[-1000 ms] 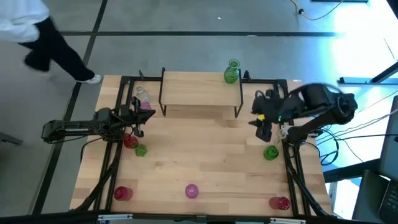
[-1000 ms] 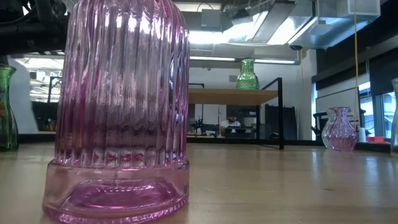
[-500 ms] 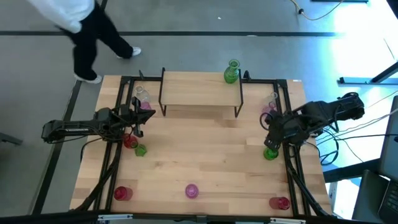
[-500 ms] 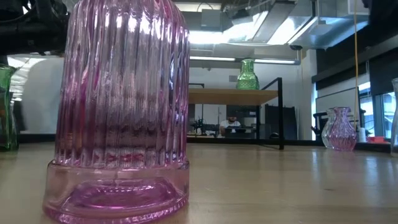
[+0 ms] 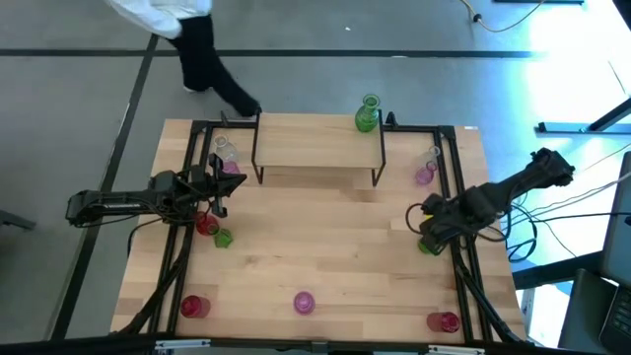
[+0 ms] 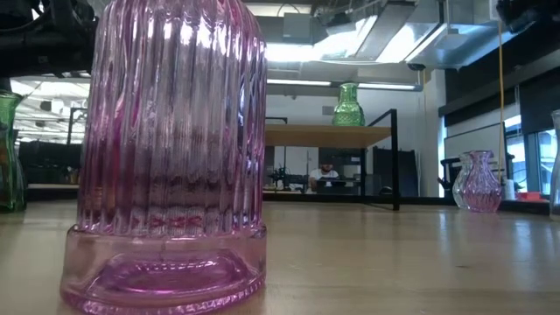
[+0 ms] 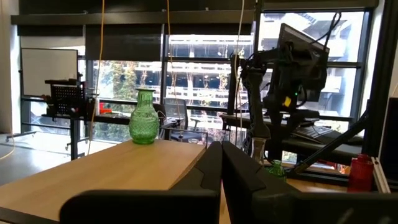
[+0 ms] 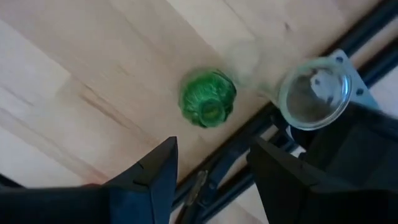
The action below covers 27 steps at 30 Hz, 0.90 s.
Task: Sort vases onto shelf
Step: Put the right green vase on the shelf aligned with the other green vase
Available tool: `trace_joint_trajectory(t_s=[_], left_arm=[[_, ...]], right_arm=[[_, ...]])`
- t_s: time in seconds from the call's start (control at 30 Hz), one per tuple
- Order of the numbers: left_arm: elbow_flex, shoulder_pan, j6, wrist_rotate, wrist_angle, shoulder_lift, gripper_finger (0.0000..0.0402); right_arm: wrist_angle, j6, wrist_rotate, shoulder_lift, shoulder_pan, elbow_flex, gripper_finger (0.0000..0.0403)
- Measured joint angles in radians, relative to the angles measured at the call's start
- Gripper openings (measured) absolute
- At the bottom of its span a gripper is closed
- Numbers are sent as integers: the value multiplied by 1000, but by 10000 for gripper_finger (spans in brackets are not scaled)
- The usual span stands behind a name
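Bench right edge: right gripper (image 8: 211,180) has been swung down over the green vase (image 8: 208,99), jaws open — grasp imminent; left gripper (image 7: 221,186) parked closed.

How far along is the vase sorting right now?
Early. One green vase stands on the shelf. The right gripper, jaws open, is above the green vase at the table's right edge, nothing gripped yet. The left gripper waits with jaws shut by the shelf's left end. Still on the table: the pink vase at the near edge, the red vase and others.
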Motion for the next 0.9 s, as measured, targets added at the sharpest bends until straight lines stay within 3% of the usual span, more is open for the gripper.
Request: trace_joint_trajectory(t_s=[0.5, 0.9], left_arm=[[0, 0, 0, 0, 0, 0, 0], [0, 0, -4, 0, 0, 0, 0]], right_arm=[[142, -49, -8, -10, -3, -102, 184], [184, 17, 11, -131, -2, -196, 184]])
